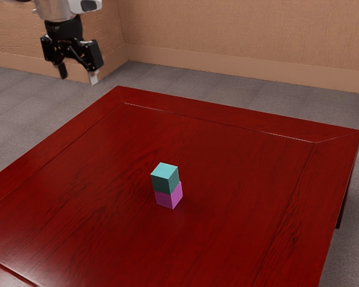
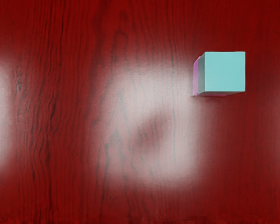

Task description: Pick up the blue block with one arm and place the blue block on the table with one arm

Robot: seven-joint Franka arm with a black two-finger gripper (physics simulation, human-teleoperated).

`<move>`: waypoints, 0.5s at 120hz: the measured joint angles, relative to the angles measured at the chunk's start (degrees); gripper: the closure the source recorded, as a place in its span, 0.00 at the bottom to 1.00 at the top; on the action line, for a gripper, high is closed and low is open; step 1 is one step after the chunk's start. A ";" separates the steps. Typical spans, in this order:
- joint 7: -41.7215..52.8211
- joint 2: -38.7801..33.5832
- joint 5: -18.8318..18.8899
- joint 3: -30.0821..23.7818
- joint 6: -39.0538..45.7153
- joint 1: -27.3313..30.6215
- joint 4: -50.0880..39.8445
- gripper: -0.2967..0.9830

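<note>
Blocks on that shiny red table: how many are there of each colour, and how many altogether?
Blue block: 1, on top of the stack
Pink-purple block: 1, underneath it
Total on the table: 2

Pink blk (image 1: 169,198), tan wall (image 1: 245,30) — w/ baseboard (image 1: 245,67), gray flr (image 1: 24,107)
</note>
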 joint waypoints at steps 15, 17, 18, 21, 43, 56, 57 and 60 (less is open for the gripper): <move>-0.79 -0.04 0.24 0.17 -2.23 1.22 0.19 0.23; -0.86 -0.04 0.22 0.21 -2.44 1.38 0.20 0.23; -0.89 -0.03 0.22 0.22 -2.53 1.46 0.22 0.23; -0.98 0.00 0.18 0.25 -2.79 1.72 0.28 0.23; -0.79 0.80 1.26 -1.68 -7.64 4.23 15.67 0.23; -0.66 3.06 1.60 -2.79 -8.23 4.08 17.09 0.23; -0.65 3.25 1.62 -2.79 -8.17 3.98 17.11 0.23; -0.62 3.72 1.66 -2.78 -8.00 3.59 17.17 0.23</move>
